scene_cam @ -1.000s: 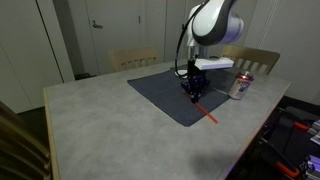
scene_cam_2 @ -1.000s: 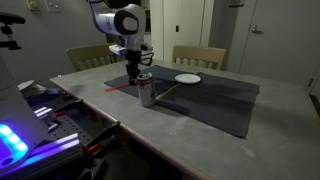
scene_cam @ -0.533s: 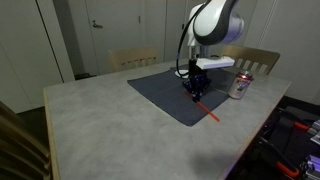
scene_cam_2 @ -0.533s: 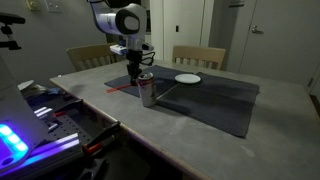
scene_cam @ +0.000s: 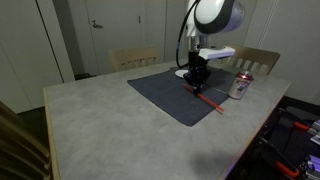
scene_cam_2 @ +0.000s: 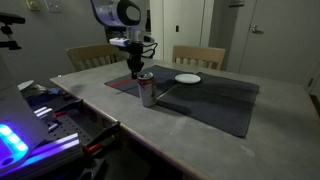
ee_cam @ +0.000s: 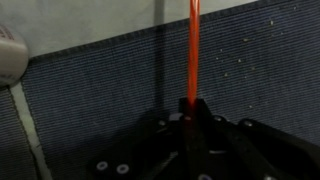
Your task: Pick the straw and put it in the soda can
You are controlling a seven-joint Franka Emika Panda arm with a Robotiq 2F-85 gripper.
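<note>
The red-orange straw (scene_cam: 210, 101) slants down from my gripper (scene_cam: 197, 84) toward the table's near side. In the wrist view the straw (ee_cam: 193, 50) runs straight out from between the shut fingers (ee_cam: 193, 108) over the dark mat. The silver soda can (scene_cam: 241, 86) with red markings stands upright beside the mat, a short way from the straw's free end. In an exterior view the can (scene_cam_2: 147, 90) stands just in front of and below the gripper (scene_cam_2: 135, 68), and only a bit of straw (scene_cam_2: 122, 84) shows to its left.
A dark grey mat (scene_cam: 160, 92) covers part of the grey table (scene_cam: 90, 120). A flat white plate (scene_cam_2: 187, 78) lies on the mat behind the gripper. Wooden chairs (scene_cam_2: 198, 56) stand at the table's far side.
The gripper has risen a little, carrying the straw's held end up with it. The can and plate have not moved.
</note>
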